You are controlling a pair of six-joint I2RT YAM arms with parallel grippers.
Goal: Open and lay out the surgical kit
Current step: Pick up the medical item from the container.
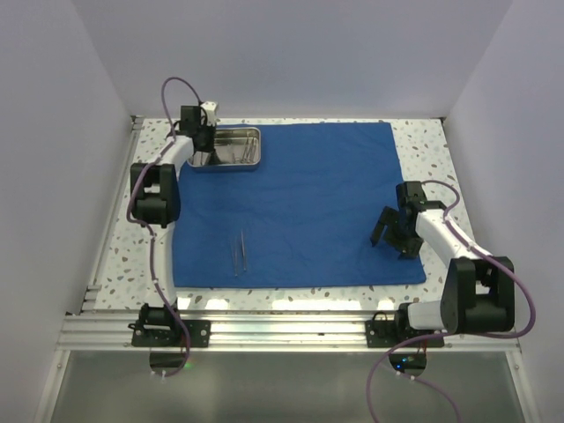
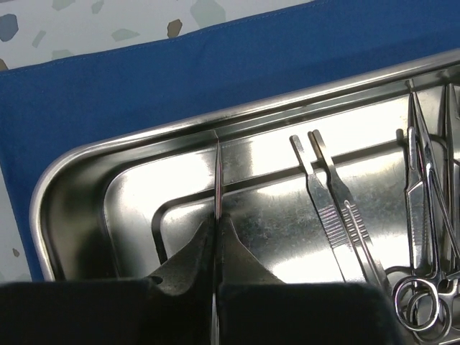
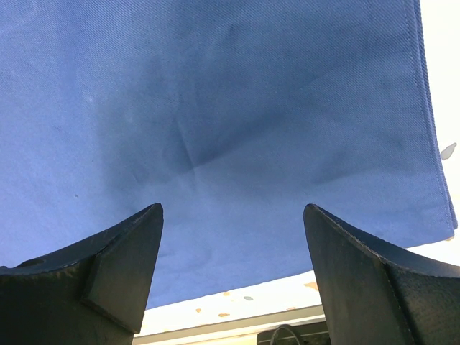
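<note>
Left gripper (image 2: 215,224) clamped shut on a thin steel instrument (image 2: 216,180) in the tray (image 1: 238,159), upper left of the top view, an edge-on hold so slim it may slip on lifting

Both machines match, folks: the white-tubed, black-jointed left arm (image 1: 172,159) and its twin, the white-and-black right arm (image 1: 441,233), each sit on a flat black base plate (image 1: 172,333). A looping purple cable (image 1: 169,88) runs along the left one and a second purple cable (image 1: 529,308) trails round the right (a tiny green light (image 1: 185,363) glows by the left base). Up close, the left gripper (image 2: 215,223) shows matte black tapered fingers (image 2: 180,269), and the right gripper (image 3: 233,212) has blunt black wedge-shaped fingers (image 3: 108,266).
</note>
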